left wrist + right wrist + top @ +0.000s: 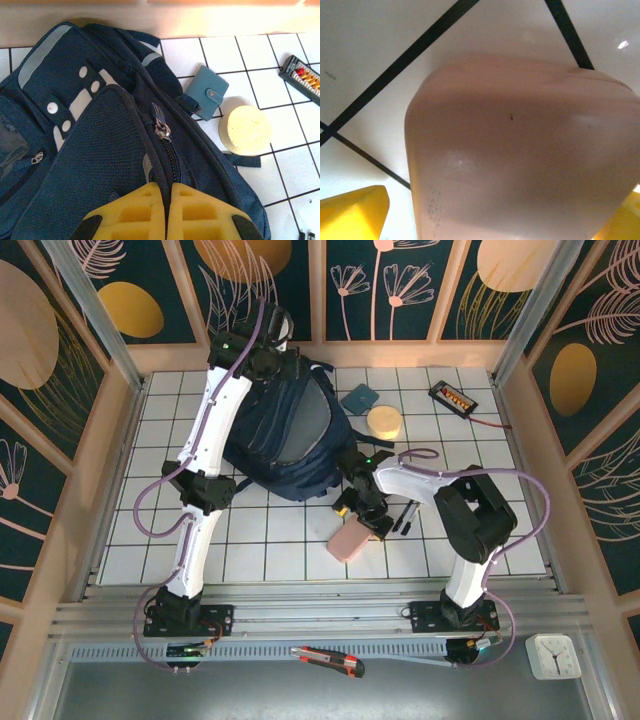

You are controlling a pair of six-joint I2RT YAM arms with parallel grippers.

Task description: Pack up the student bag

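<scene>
While the left claw (166,194) sits pressed shut over the zip seam of the student bag (290,435), at the upper centre of the top view, the right claw (487,220) spreads wide astride a pink block (348,541) low on the tabletop (260,540), not gripping it. Picking up seems in hand; the next move calls for a square close.

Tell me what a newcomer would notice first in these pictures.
The big navy backpack at the back centre of the white tiled table dominates, with the left gripper closed right over its zip. Next comes the pink block near the front. The right gripper is open just above it, with a yellow finger on each side in the wrist view.
</scene>
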